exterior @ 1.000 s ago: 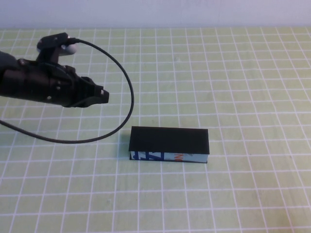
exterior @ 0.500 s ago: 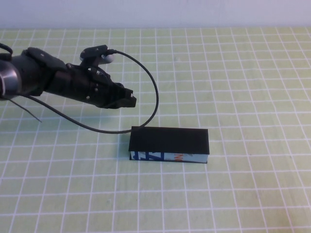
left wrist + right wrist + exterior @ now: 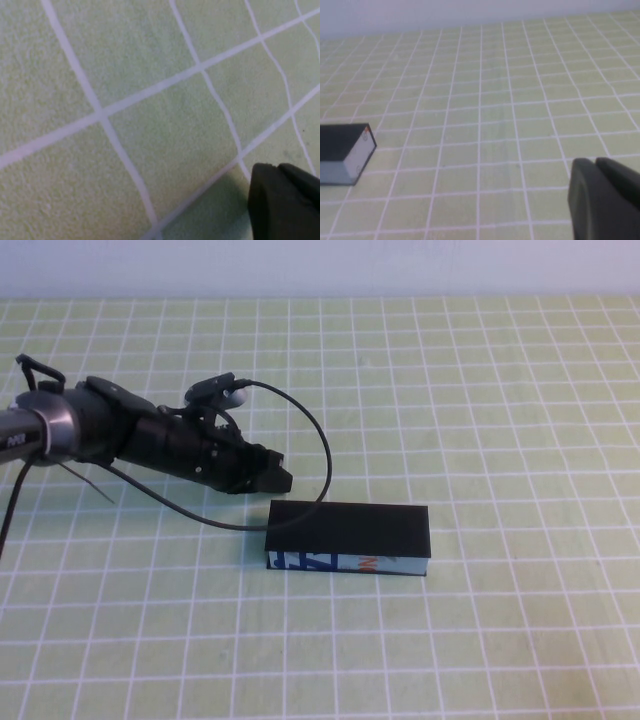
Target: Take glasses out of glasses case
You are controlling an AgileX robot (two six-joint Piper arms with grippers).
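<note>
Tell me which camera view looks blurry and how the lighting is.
High view: even, soft light, faint shadow under the glasses case, left gripper sharp beside it. Left wrist view: close, soft-focus mat. Right wrist view: right gripper blurred in the foreground.

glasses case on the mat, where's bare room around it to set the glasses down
The glasses case sits closed. Bare mat lies to its right, in front of it, and behind its right half. Its rear-left corner is crowded: the left tool and its cable sit there. The right tool, shut, stays off to the right, apart from the case.
</note>
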